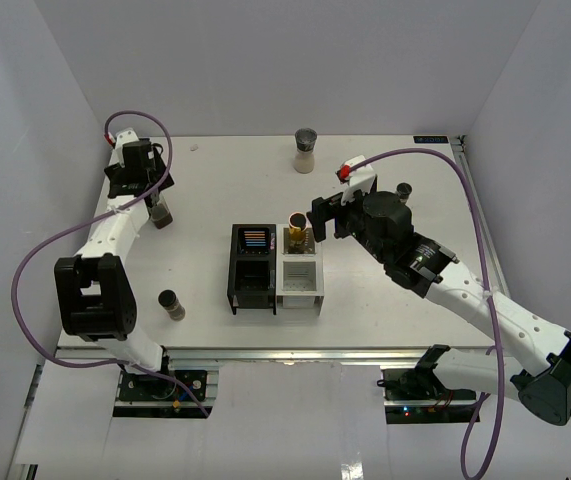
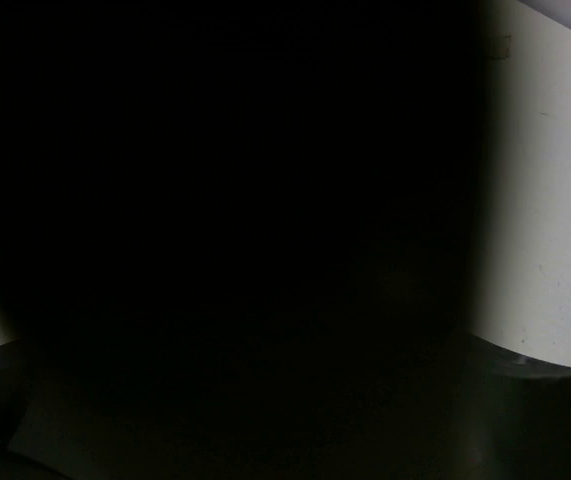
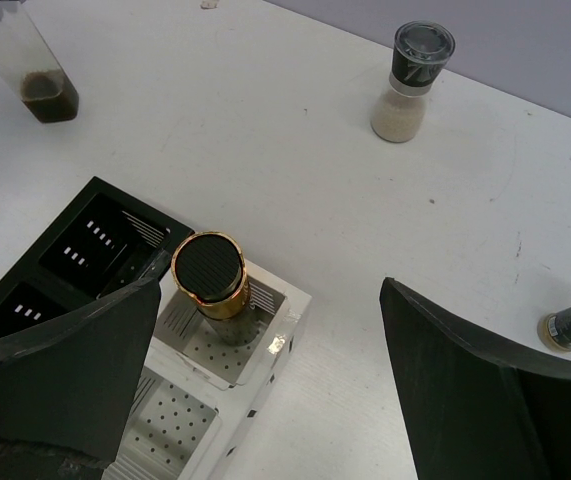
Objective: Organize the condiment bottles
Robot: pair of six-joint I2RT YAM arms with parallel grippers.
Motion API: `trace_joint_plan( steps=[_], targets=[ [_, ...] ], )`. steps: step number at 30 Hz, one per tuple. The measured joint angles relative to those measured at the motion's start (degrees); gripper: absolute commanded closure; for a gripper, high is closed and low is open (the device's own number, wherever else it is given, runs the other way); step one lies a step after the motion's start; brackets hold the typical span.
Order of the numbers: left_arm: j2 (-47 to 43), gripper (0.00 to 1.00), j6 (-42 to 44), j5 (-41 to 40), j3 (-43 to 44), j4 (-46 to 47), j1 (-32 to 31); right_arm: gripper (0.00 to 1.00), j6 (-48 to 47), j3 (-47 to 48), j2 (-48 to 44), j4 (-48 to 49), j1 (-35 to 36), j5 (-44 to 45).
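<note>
At the far right slot of the rack (image 3: 75, 215), the right gripper (image 3: 270, 290) hangs wide open by the gold-capped bottle (image 3: 208, 268), while the left gripper (image 1: 157, 203) sits over a far-left bottle (image 1: 163, 219), and its jaws are mostly open, though I cannot tell whether they are moving.

White table (image 1: 215, 180) carries the compartment rack (image 1: 277, 290), a grey-lidded shaker (image 1: 305, 150) and a dark jar (image 1: 172, 304).

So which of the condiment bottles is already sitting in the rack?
The gold-necked bottle with the dark top. It stands upright in the far compartment of the white half of the rack. The other bottles are all outside it.
</note>
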Motion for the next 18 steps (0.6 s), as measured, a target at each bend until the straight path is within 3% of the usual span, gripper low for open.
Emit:
trace_joint_plan(
  steps=[5, 8, 14, 18],
  targets=[
    [1.1, 0.14, 0.0, -0.2, 1.1, 0.4, 0.9, 0.04, 0.0, -0.7, -0.2, 0.5, 0.0, 0.4],
    [1.7, 0.24, 0.0, -0.1, 1.5, 0.8, 0.8, 0.04, 0.0, -0.9, -0.2, 0.6, 0.0, 0.8],
    [2.4, 0.72, 0.2, 0.2, 1.7, 1.5, 0.8, 0.04, 0.0, -0.9, -0.3, 0.9, 0.0, 1.2],
    [2.4, 0.98, 0.2, 0.5, 1.9, 1.1, 0.8, 0.04, 0.0, -0.9, -0.3, 0.9, 0.0, 1.2]
  ],
)
